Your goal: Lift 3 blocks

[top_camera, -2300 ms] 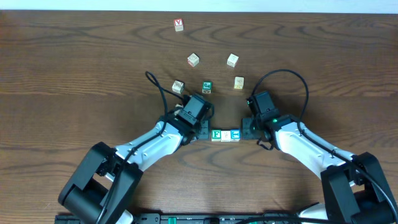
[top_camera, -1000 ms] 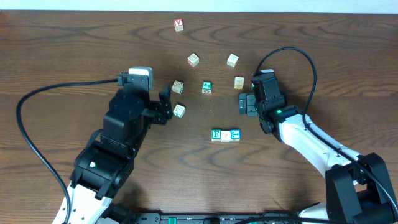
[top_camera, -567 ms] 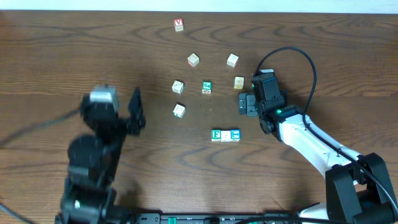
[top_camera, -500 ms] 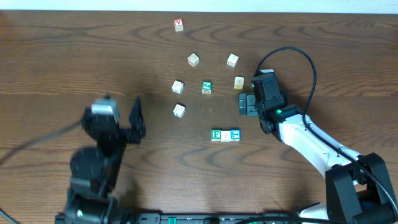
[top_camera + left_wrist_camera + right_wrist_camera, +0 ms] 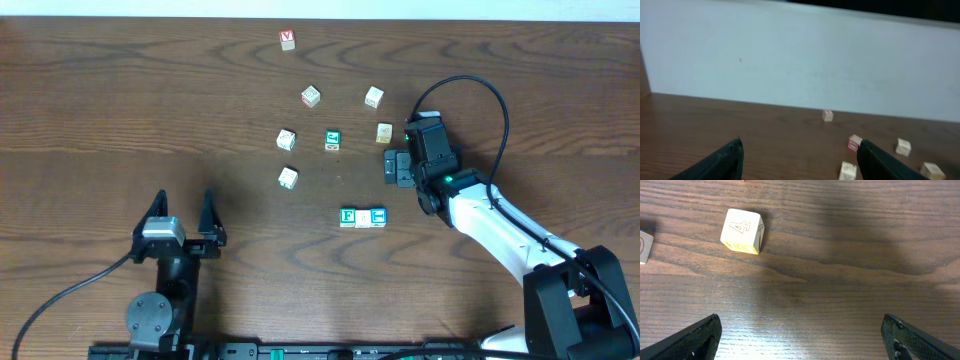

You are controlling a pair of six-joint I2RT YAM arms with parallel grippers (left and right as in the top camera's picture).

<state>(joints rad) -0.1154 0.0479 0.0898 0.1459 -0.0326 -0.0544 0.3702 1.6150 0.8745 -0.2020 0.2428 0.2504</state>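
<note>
While neither arm is carrying anything, the left gripper (image 5: 184, 197) is hovering with its jaws spread wide near the near-left corner of the table (image 5: 90, 90), well apart from every cube. The right gripper (image 5: 391, 168) is also standing fully open and empty, low over the wood to the right of the table's middle and pointing toward the left edge. Just beside it, toward the far edge, a yellow-sided cube (image 5: 384, 132) marked with a 4 is lying; it is not one of the three wanted.

Of the three blocks to be lifted, the green-faced cube (image 5: 348, 217) and the blue-faced cube (image 5: 377, 217) are sitting at the two ends of a touching row, between the right gripper and the near edge. The cream cube (image 5: 288, 178) is resting between that pair, touching both.

All three are lying flat on the table, so the lift itself appears not yet begun, and the arms seem to be standing between attempts. The next move is probably calling for the grippers to be brought against the two ends of the row. Both grippers would then be pressing inward on the row's ends and rising together, since uneven pressure could buckle the row.

Ten cubes are showing in all:
- two green-faced, counting a second green-faced cube (image 5: 332, 140) near the table's middle
- one blue-faced
- one red-lettered cube (image 5: 288, 39) by the far edge
- six pale, counting four other pale cubes (image 5: 311, 96)
</note>
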